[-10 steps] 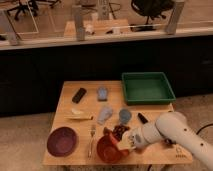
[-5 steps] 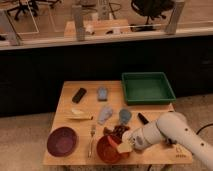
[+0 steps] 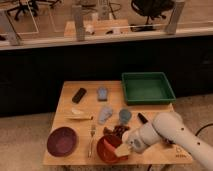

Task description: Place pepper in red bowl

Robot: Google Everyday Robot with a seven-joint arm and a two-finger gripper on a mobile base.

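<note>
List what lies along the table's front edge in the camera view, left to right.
Dark maroon bowl → fork → red bowl → the tool, reaching over the red bowl's right rim at the front right of the table.

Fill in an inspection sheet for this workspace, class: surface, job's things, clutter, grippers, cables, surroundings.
Surface: wooden table, black block near its back-left corner.
Job's things: red bowl at the front edge; pepper held over it.
Clutter: maroon bowl, green tray, fork, black block, brown cluster.
Grippers: gripper over the red bowl's right rim.
Cables: dark cable on the floor, right.
Surroundings: glass partition, office chairs behind.
</note>
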